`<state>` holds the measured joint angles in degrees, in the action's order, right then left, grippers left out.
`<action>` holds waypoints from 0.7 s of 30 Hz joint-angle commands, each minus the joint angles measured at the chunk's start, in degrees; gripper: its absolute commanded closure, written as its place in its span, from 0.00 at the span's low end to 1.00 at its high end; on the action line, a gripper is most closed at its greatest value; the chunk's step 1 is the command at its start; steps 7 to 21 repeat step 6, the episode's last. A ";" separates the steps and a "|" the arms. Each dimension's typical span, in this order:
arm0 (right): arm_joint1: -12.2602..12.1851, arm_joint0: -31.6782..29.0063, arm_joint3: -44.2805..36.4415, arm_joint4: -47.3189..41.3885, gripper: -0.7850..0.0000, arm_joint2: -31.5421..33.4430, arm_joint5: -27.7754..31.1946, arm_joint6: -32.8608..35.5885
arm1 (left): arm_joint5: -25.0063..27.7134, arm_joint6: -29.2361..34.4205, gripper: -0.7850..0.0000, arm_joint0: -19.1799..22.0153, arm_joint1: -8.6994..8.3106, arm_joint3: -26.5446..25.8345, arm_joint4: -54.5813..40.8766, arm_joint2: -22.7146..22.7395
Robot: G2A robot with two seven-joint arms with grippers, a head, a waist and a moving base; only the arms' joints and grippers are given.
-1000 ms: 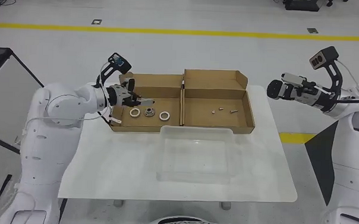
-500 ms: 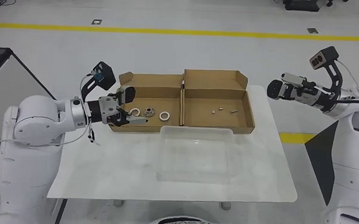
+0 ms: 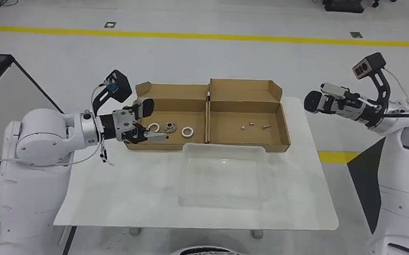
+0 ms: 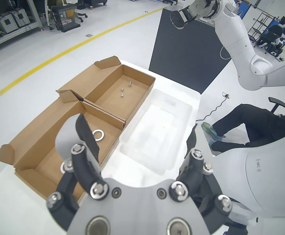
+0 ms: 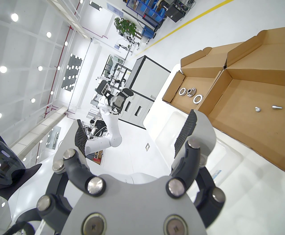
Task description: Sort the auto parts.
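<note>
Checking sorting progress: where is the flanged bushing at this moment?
Top view: the flanged bushing lies in the left cardboard box, between two washers, with the open left claw at the box's outer end.

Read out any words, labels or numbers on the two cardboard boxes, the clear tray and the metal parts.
No print shows on the cardboard boxes.
The clear tray carries a small label, too small to read.
The metal parts are too small to show any marking.
</note>
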<state>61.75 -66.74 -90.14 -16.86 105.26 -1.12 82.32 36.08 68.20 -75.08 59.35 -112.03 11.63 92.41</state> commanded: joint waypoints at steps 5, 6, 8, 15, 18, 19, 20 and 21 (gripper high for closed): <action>0.00 0.00 0.00 0.00 0.00 0.00 0.00 0.00 | 0.00 0.00 0.00 0.00 0.00 0.00 0.00 0.00; 0.00 0.00 0.00 0.00 0.00 0.00 0.00 0.00 | 0.00 0.00 0.00 0.00 0.00 0.00 0.00 0.00; 0.00 0.00 0.00 0.00 0.00 0.00 0.00 0.00 | 0.00 0.00 0.00 0.00 0.00 0.00 0.00 0.00; 0.00 0.00 0.00 0.00 0.00 0.00 0.00 0.00 | 0.00 0.00 0.00 0.00 0.00 0.00 0.00 0.00; 0.00 0.00 0.00 0.00 0.00 0.00 0.00 0.00 | 0.00 0.00 0.00 0.00 0.00 0.00 0.00 0.00; 0.00 0.00 0.00 0.00 0.00 0.00 0.00 0.00 | 0.00 0.00 0.00 0.00 0.00 0.00 0.00 0.00; 0.00 0.00 0.00 0.00 0.00 0.00 0.00 0.00 | 0.00 0.00 0.00 0.00 0.00 0.00 0.00 0.00; 0.00 0.00 0.00 0.00 0.00 0.00 0.00 0.00 | 0.00 0.00 0.00 0.00 0.00 0.00 0.00 0.00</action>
